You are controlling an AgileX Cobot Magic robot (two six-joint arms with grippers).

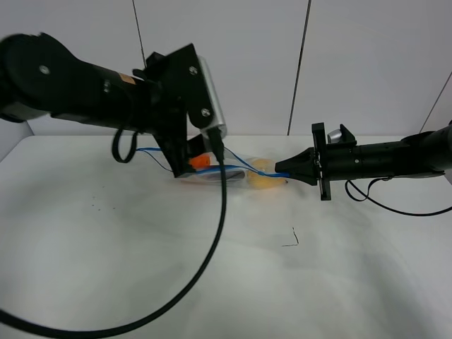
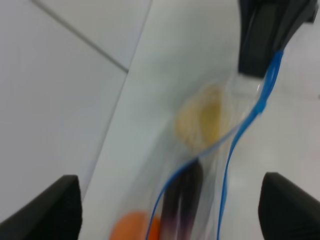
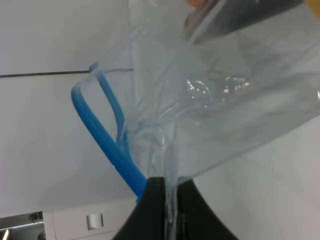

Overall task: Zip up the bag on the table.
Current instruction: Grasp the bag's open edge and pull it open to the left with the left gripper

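The clear bag [image 1: 233, 174] lies at the back middle of the white table [image 1: 106, 254], its blue zip strip [image 1: 244, 169] running along the top with the two sides apart. Through the plastic I see an orange [image 2: 134, 227], a purple eggplant [image 2: 182, 200] and a yellow pear [image 2: 202, 120]. My left gripper [image 1: 192, 164] hangs over the bag's left end, jaws wide open on either side of the zip strip [image 2: 227, 150], gripping nothing. My right gripper [image 1: 279, 168] is shut on the bag's right end [image 3: 165, 150], pinching plastic and the blue strip [image 3: 100, 135].
A black cable [image 1: 212, 261] from the left arm loops down across the front of the table. A small dark mark [image 1: 291, 240] lies right of the middle. A white panelled wall [image 1: 247, 63] stands just behind the table's back edge.
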